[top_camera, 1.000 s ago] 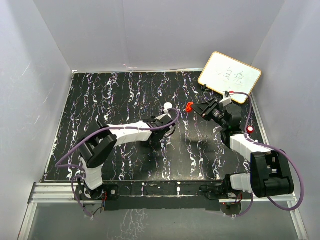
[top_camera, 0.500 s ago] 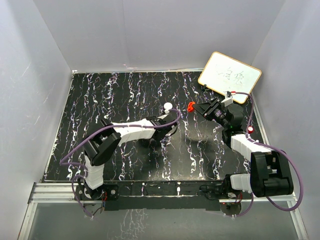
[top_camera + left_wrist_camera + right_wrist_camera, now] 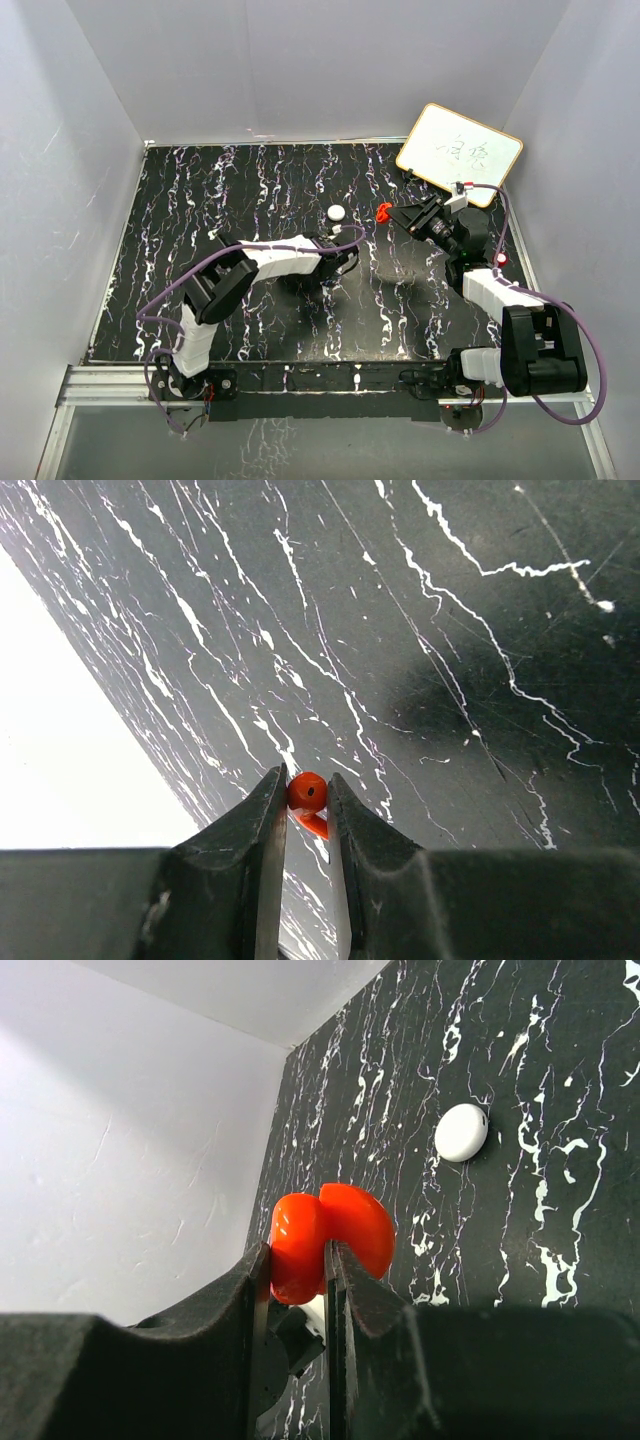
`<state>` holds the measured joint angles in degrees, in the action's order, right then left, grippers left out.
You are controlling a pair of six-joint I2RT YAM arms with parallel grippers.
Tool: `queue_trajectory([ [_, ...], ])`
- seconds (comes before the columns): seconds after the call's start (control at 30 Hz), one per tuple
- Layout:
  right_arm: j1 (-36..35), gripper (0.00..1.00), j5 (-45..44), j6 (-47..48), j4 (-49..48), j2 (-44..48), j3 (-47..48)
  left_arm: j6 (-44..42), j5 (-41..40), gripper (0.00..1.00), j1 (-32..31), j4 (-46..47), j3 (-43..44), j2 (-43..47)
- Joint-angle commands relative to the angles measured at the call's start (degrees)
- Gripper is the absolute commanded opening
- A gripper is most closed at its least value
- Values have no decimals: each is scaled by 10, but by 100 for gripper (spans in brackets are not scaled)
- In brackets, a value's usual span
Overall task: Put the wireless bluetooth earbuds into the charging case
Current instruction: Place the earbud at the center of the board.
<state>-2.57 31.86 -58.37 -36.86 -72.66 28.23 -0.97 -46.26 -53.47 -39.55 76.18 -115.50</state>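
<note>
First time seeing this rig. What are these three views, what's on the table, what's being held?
Two small robot arms are bolted at the near edge of a black marbled table. The overhead view looks down from behind them: left arm, right arm. The other two views come from cameras on the wrists, looking past each arm's own two fingers. The left gripper pinches a tiny red earbud. The right gripper is closed on a red two-lobed piece; I can't tell whether it is the case. A small white rounded piece lies loose on the table, and a whiteboard sits at the far right corner.
</note>
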Motion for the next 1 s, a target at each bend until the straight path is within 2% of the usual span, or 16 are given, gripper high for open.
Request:
queue_trajectory([
  [0.0,4,0,5,8,-15,17,11,-15,5,0,2,-39,24,-5],
  [0.63,15,0,1,2,-15,17,16,-33,-4,0,2,-82,50,-49],
  [0.97,17,0,3,2,-15,17,14,-37,9,6,2,-93,55,-57],
])
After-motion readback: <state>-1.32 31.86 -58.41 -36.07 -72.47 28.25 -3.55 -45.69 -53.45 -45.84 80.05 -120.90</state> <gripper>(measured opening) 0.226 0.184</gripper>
